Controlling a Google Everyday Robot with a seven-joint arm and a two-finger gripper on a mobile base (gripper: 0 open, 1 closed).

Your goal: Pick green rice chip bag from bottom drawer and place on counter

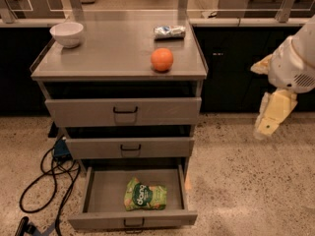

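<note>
Camera view: A green chip bag (145, 194) lies flat in the open bottom drawer (98, 200), a little right of its middle and near the front wall, logo up. Above it the two upper drawers (123, 112) stand slightly out. The bench (108, 58) carries an orange (162, 59) near its front-right corner, a silver wrapper (169, 31) near the back-right corner and a white bowl (66, 34) at the back-left corner. The robot's arm (294, 63) hangs beyond the bench's right edge, over the floor, its jaws pointing down a little above the height of the bench top. They are fully open, and they carry no bag. The bag sits well apart from the jaws, lower and to their left, with the cabinet's right side between. The reach has begun, by the look of it. Done well, it would bring the jaws round to the drawer's front, clear of the jutting middle drawer, then straight down, spread across the bag's width, to pinch the crinkly foil and not the drawer floor
</note>
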